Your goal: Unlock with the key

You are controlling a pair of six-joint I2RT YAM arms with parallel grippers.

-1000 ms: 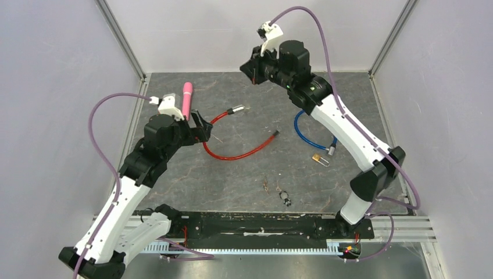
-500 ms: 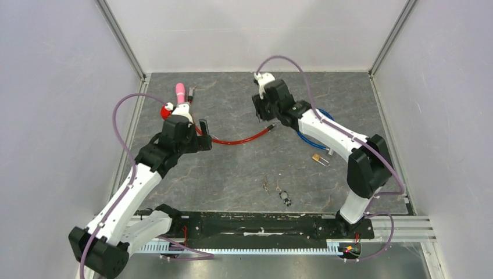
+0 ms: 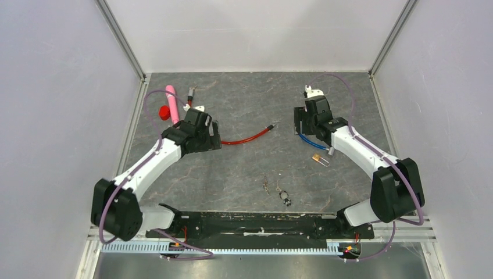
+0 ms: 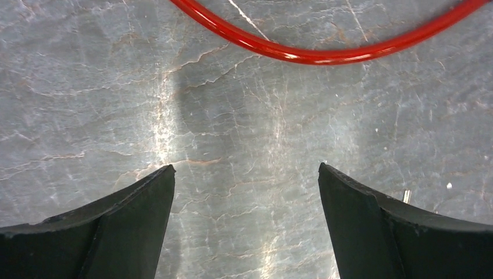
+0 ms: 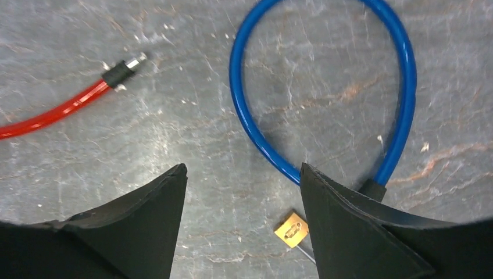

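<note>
A small brass padlock [image 3: 318, 158] lies on the grey table, apart from a blue cable loop [image 3: 304, 141]. The right wrist view shows the padlock [image 5: 292, 229] just inside my right finger, with the blue cable [image 5: 256, 133] ahead of it. My right gripper [image 3: 298, 123] [image 5: 244, 168] hangs open over them, holding nothing. The key [image 3: 265, 185] lies near the table's front middle beside a small ring [image 3: 285, 197], apart from both grippers. My left gripper [image 3: 215, 136] [image 4: 246, 168] is wide open and empty, low over bare table just short of a red cable [image 4: 325, 55].
The red cable [image 3: 244, 140] runs from under the left wrist to a metal tip [image 5: 125, 67] near the blue loop. A pink stick [image 3: 171, 103] and a red cap [image 3: 164, 111] lie at the back left. White walls close in three sides of the table [image 3: 244, 168].
Both arms have come down from high poses to just above the table. The right gripper has gone from shut to open. The red cable now lies straighter, one end by the pink stick.
</note>
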